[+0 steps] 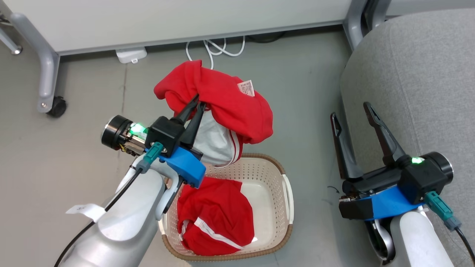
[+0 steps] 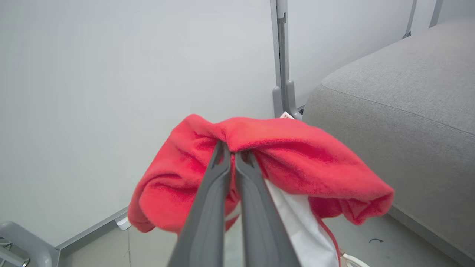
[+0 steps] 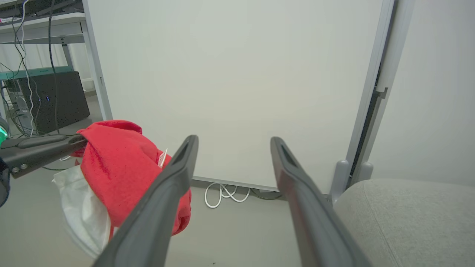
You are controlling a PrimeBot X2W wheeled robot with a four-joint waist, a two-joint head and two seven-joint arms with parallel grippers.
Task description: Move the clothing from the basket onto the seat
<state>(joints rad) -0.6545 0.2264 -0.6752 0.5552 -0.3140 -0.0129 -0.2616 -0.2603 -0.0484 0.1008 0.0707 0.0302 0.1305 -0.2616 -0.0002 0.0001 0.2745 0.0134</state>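
Entry: your L end effector (image 1: 196,102) pinched shut on red clothing (image 1: 226,104), held up above basket (image 1: 274,163), prob. to clear rim en route to grey seat (image 1: 415,74); R end effector (image 1: 350,110) spread, idle nr seat edge; 2nd red piece (image 1: 215,218) lying in basket.

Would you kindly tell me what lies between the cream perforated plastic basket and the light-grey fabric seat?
In the head view, bare grey floor with a small dark mark separates the basket from the seat.
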